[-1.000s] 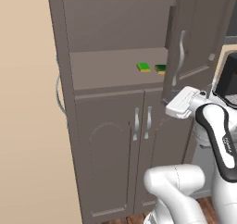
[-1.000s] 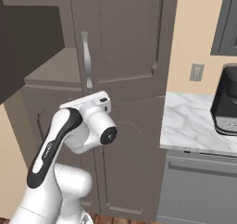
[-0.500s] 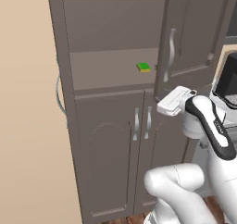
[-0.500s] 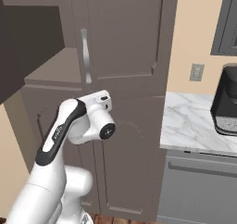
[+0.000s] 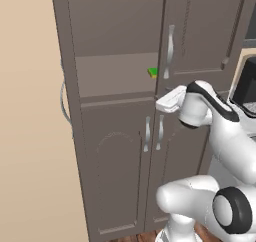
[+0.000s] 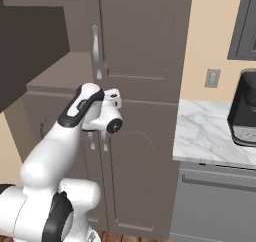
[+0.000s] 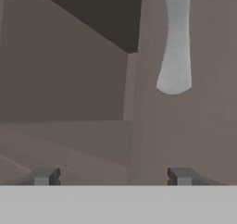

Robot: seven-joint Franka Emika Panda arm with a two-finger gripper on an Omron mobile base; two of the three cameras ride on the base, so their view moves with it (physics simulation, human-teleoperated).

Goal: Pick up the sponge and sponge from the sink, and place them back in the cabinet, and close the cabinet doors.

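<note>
Item: gripper (image 7: 111,176), jaws spread apart with nothing between them, fingertips (image 7: 44,175) close against the face of the right upper cabinet door (image 5: 200,36), just below the lower end of its silver handle (image 7: 175,56). Door condition: swung nearly shut. Left upper door (image 6: 25,41) stands wide open, off to the gripper's left. Sponge (image 5: 153,72): one green corner visible on the cabinet (image 5: 115,136) shelf (image 5: 115,76), beyond the gripper and just past the right door's edge; a second sponge cannot be made out. Risks, as judged: pushing the door home may pinch that sponge if it overhangs the shelf front; open fingers may snag the handle above them or slip off the panel; the left door remains to be closed, so reaching it may call for a wide swing across the shelf opening. Adjacent items: lower arched doors (image 5: 120,171) shut below the gripper; marble counter (image 6: 210,136) and a black appliance (image 6: 244,111) off to the right, clear of the work.
</note>
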